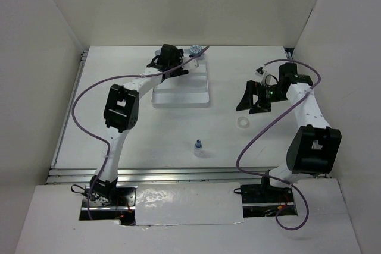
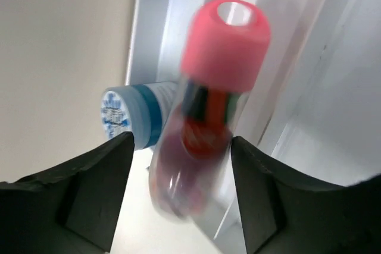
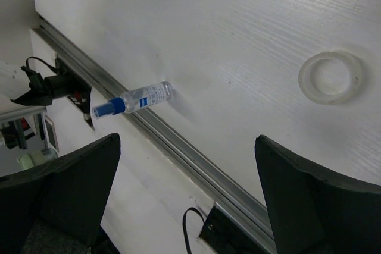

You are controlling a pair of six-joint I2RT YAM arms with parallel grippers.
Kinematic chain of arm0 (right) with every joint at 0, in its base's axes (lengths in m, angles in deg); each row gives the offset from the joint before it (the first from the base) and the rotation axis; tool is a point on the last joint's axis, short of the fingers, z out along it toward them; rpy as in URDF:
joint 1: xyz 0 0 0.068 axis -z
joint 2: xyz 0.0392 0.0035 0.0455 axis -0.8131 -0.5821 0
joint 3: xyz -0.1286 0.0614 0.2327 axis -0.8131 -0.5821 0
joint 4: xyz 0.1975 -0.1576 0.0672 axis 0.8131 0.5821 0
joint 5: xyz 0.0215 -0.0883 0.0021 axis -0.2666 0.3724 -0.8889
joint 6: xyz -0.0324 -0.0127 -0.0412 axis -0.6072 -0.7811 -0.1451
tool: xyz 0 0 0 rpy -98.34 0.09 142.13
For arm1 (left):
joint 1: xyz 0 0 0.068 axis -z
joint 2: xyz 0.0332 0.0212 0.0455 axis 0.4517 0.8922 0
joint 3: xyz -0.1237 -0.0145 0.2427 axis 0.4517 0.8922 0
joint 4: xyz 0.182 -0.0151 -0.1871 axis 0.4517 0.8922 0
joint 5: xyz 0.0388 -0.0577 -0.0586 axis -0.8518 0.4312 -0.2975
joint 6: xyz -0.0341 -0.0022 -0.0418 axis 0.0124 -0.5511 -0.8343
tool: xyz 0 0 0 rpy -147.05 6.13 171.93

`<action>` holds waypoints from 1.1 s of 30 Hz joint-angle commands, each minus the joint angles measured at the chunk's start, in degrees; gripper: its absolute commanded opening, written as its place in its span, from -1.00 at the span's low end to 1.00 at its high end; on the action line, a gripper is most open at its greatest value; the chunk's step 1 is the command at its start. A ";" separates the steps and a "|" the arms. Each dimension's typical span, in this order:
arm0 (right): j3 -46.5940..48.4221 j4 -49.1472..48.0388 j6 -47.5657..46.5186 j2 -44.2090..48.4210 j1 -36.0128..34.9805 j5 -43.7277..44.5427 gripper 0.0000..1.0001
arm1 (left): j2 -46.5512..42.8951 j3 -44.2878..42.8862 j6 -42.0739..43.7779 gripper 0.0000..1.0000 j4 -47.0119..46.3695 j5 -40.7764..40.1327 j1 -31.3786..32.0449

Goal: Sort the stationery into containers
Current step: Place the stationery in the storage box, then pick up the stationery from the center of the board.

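Pink tube (image 2: pixel 208 111), left arm (image 1: pixel 122 105) outstretched

Two dark fingers (image 3: pixel 71 188) of the right claw (image 3: pixel 186 141) rise from the bottom corners, spread wide above a white surface (image 3: pixel 226 28). A small clear bottle (image 3: pixel 134 102) with a blue cap sits just beside a diagonal metal rail (image 3: pixel 172 147), and a white ring (image 3: pixel 331 77) lies flat near the right edge, well apart from the bottle.
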 commanded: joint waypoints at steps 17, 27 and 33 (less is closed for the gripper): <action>0.93 1.82 0.13 6.34 -0.43 -2.91 1.00 | -34.32 28.39 -35.53 0.41 2.43 40.74 -11.17; -1.72 0.59 2.58 9.33 -1.30 -2.56 1.00 | -65.71 74.51 -52.61 0.51 -20.08 60.16 -17.80; -1.89 0.41 4.08 11.35 -2.36 -1.07 1.00 | -74.59 91.20 -63.42 0.46 -32.20 52.12 -8.13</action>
